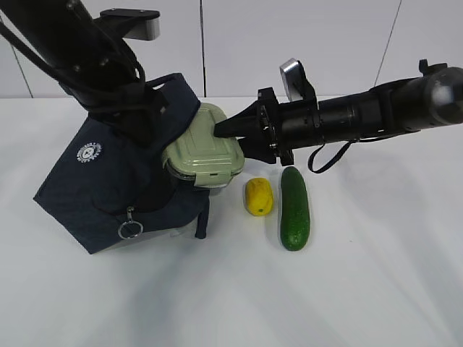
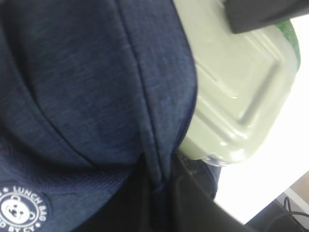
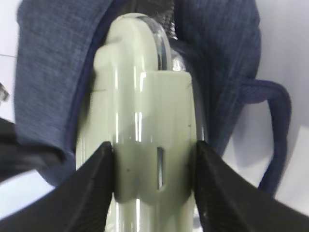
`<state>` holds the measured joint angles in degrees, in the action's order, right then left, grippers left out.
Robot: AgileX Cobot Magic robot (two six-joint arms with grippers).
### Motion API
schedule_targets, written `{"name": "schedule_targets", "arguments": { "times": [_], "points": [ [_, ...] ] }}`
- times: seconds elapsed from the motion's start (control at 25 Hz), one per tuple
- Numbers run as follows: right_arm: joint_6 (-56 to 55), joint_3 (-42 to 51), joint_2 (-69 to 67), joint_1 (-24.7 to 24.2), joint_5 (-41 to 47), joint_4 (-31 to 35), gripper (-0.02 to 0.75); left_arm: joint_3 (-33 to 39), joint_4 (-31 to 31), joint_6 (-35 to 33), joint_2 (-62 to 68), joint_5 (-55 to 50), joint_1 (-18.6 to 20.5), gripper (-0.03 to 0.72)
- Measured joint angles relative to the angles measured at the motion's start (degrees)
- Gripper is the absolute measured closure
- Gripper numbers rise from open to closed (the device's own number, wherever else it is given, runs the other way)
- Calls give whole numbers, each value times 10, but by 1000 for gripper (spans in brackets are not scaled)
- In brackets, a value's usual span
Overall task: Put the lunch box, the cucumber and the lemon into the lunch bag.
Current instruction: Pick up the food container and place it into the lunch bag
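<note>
- Nearest the exterior camera lies the white bench (image 1: 231, 303), bare along its front edge, carrying everything.
- Lunch bag (image 1: 108, 181), dark navy with a white round logo, slumps at the bench's left side, its mouth facing right; a metal ring pull hangs at its lower front.
- Left arm comes down over the bag's top; its left end effector (image 1: 148, 108) is closed, and it seems pinched on the bag's upper fabric edge, though the contact itself is hidden.
- Right end effector (image 3: 154, 183) reaches in from the right; its dark fingers (image 3: 94, 188) clamp the lunch box (image 1: 202, 148) at its end clip, one finger on each face.
- Lunch box, sage-green lid over clear glass, is partly inside the bag's mouth, its near end sticking out.
- Cucumber (image 1: 294, 208) lies on the bench right of centre, pointing toward the front edge.
- Lemon (image 1: 259, 196) sits just left of the cucumber, apart from it, near the bag.
</note>
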<state>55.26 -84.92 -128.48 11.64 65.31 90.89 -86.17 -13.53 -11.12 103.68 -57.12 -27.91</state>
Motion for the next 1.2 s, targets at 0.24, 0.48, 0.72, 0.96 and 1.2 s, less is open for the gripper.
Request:
{"name": "schedule_targets", "arguments": {
  "times": [0.24, 0.48, 0.72, 0.96, 1.2],
  "points": [
    [14, -18, -16, 12, -2, 4, 356, 0, -22, 1, 0, 1, -6, 670],
    [26, -37, -16, 20, -4, 2, 356, 0, -46, 1, 0, 3, -6, 670],
    [42, -46, -16, 31, -19, 0, 357, 0, -78, 1, 0, 7, -6, 670],
    [60, -47, -27, 49, -40, 12, 356, 0, -97, 1, 0, 19, -6, 670],
    [62, -51, -63, 57, -41, 28, 357, 0, -102, 1, 0, 30, -6, 670]
  ]
}}
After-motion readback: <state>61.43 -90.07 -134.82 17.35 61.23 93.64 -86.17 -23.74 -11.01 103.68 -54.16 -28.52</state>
